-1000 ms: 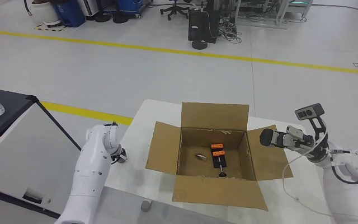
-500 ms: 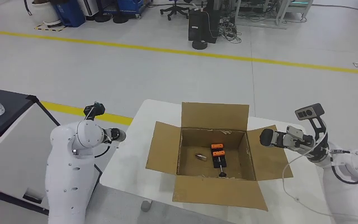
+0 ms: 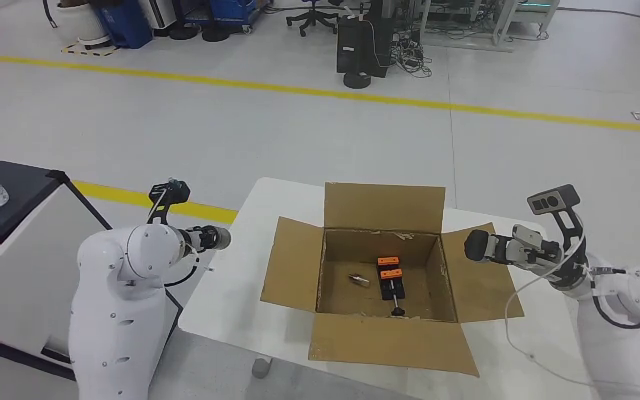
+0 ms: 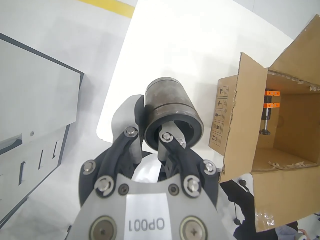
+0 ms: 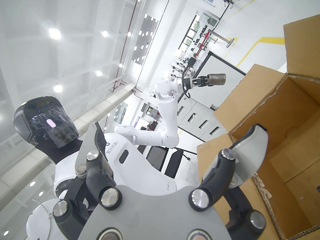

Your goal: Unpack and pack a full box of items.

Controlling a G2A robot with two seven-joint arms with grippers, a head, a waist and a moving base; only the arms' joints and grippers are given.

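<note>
An open cardboard box (image 3: 300, 265) stands on the white table (image 3: 235, 300), its flaps spread outward. Inside lie an orange-and-black clamp (image 3: 391, 279) and a small metal piece (image 3: 357, 280). My left gripper (image 3: 218, 238) hovers off the table's left edge, shut on a dark metal cylinder (image 4: 170, 101). One finger (image 4: 138, 111) is outside its wall and the other is inside the bore. The right wrist view shows that cylinder (image 5: 217, 79) pointing toward the box. My right gripper (image 3: 474, 245) hangs over the box's right flap, open and holding nothing (image 5: 175, 138).
A white cabinet with a dark rim (image 3: 35, 225) stands to the left of the table. Bare table surface lies between the box's left flap (image 3: 283, 262) and the table's left edge. The clamp (image 4: 268, 106) lies near the box's far wall.
My left arm has swung up from beside the table, and its gripper with the cylinder now sits higher and slightly closer to the box. The right arm has not moved.
</note>
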